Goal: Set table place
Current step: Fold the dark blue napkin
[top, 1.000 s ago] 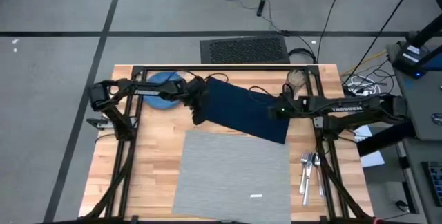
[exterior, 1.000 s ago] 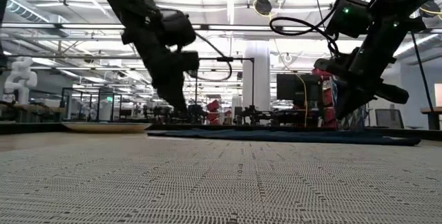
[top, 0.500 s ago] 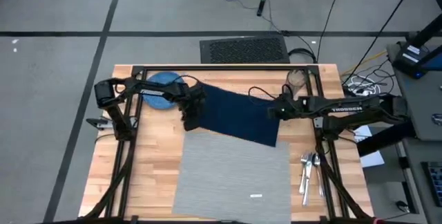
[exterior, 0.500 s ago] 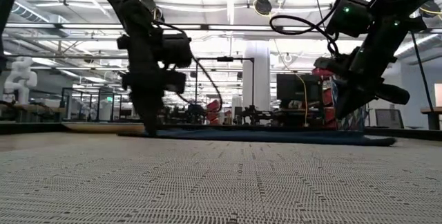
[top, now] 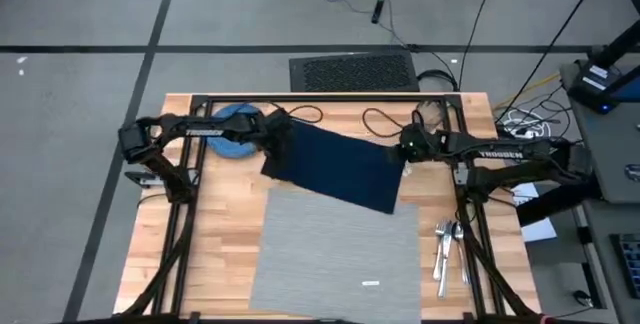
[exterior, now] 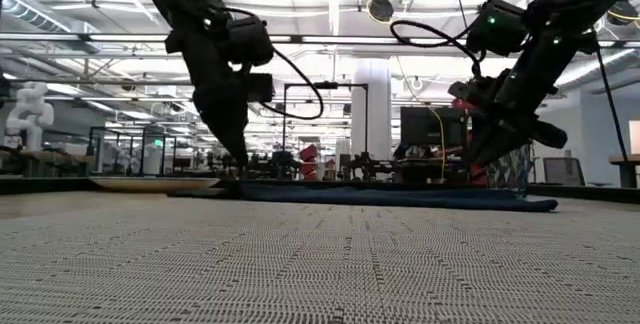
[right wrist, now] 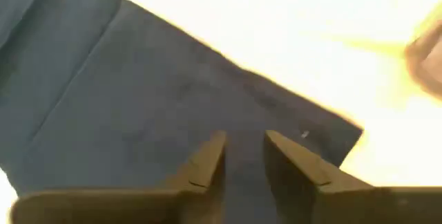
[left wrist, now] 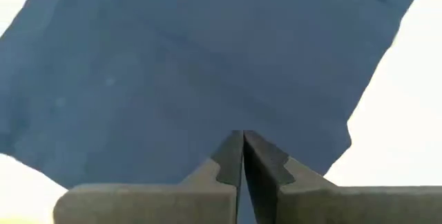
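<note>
Table (top: 215,234): light wood top with thin black frame rails; both arms reach in over its far half.
Placemat (top: 335,254): light grey, lying flat on the near middle of the table, a small white tag (top: 371,284) near its front edge; in the low view it fills the foreground (exterior: 320,264).
Napkin (top: 335,164): dark navy cloth, spread flat and skewed just behind the placemat, its near corner overlapping the placemat's far edge.
Left gripper (top: 272,149): at the napkin's left end, low over the cloth; in the left wrist view the fingers (left wrist: 221,165) are pressed together above the navy fabric, and nothing shows between them.
Right gripper (top: 405,149): at the napkin's right end; in the right wrist view the fingers (right wrist: 207,162) stand slightly apart over the cloth, gripping nothing.
Blue dish (top: 236,129): on the far left of the table, beside the left arm.
Cutlery (top: 446,247): silver pieces lying together to the right of the placemat.
Glass (top: 430,114): at the far right corner.
</note>
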Controlling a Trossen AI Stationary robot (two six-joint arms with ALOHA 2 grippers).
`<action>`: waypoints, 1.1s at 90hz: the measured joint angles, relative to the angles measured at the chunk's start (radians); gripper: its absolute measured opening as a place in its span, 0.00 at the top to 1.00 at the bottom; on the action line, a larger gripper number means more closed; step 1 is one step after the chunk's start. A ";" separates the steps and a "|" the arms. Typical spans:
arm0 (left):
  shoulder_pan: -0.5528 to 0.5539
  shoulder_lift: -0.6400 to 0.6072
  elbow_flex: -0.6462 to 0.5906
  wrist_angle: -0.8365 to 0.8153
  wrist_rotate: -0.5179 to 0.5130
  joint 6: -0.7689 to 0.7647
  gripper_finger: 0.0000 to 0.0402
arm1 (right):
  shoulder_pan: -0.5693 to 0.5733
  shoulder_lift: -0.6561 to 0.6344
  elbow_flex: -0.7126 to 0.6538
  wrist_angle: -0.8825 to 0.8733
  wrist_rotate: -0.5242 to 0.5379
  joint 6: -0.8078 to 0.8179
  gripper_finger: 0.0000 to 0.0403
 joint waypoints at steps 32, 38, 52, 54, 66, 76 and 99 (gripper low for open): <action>0.003 -0.001 0.001 -0.001 0.001 0.004 1.00 | -0.073 0.098 0.000 -0.018 -0.107 -0.060 0.67; 0.003 -0.001 0.001 -0.001 0.001 0.012 1.00 | -0.072 0.111 0.000 -0.022 -0.106 -0.070 0.67; 0.004 -0.001 0.001 -0.004 0.001 0.028 1.00 | -0.072 0.128 0.000 -0.028 -0.107 -0.077 0.68; 0.004 -0.001 0.001 -0.005 0.001 0.028 1.00 | -0.072 0.128 0.000 -0.028 -0.108 -0.078 0.68; 0.004 -0.001 0.002 -0.005 0.001 0.029 1.00 | -0.072 0.128 0.000 -0.014 -0.143 -0.092 0.70; 0.004 -0.001 0.002 -0.005 0.001 0.034 1.00 | -0.072 0.128 0.000 -0.015 -0.154 -0.088 0.84; 0.004 -0.001 0.002 -0.007 0.001 0.035 1.00 | -0.070 0.121 0.000 0.023 -0.128 -0.062 1.00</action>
